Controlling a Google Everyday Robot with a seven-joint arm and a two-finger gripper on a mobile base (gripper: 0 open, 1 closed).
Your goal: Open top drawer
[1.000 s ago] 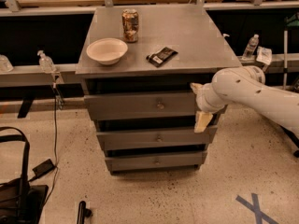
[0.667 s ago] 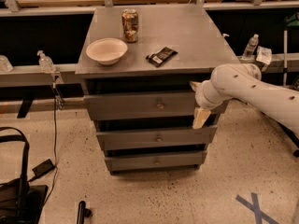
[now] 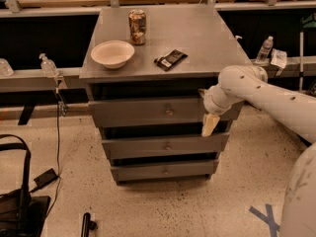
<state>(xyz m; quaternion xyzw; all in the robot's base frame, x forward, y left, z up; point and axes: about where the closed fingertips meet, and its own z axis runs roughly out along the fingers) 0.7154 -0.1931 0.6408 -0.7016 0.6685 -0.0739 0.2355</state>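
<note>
At the desk front: gripper by the right end of the top drawer

Item 1. Desk (image 3: 207,38): a grey metal-look unit with a flat top and three drawer fronts stacked below, standing on a speckled floor (image 3: 163,206).

Item 2. Top drawer (image 3: 133,113): the widest front, directly under the desk top, with a small round knob (image 3: 169,111) at its centre. A dark gap shows above the front. Whether it is pulled out at all cannot be told.

Item 3. Gripper (image 3: 210,124): a cream-coloured tip pointing down, at the right end of the top drawer's front, on the end of a white arm (image 3: 266,95) reaching in from the right. It is well apart from the knob. The gripper is open and does not grasp the drawer; whether it touches the drawer cannot be told.

Item 4. Middle drawer (image 3: 138,147) and bottom drawer (image 3: 143,172): narrower fronts.

Item 5. On the desk top: a white bowl (image 3: 112,53) at the left, a can (image 3: 137,27) upright behind it, and a dark packet (image 3: 171,59) lying flat near the middle.

Item 6. Surroundings: a water bottle (image 3: 265,47) on the ledge to the right, and a black bag (image 3: 15,206) on the floor at lower left.
</note>
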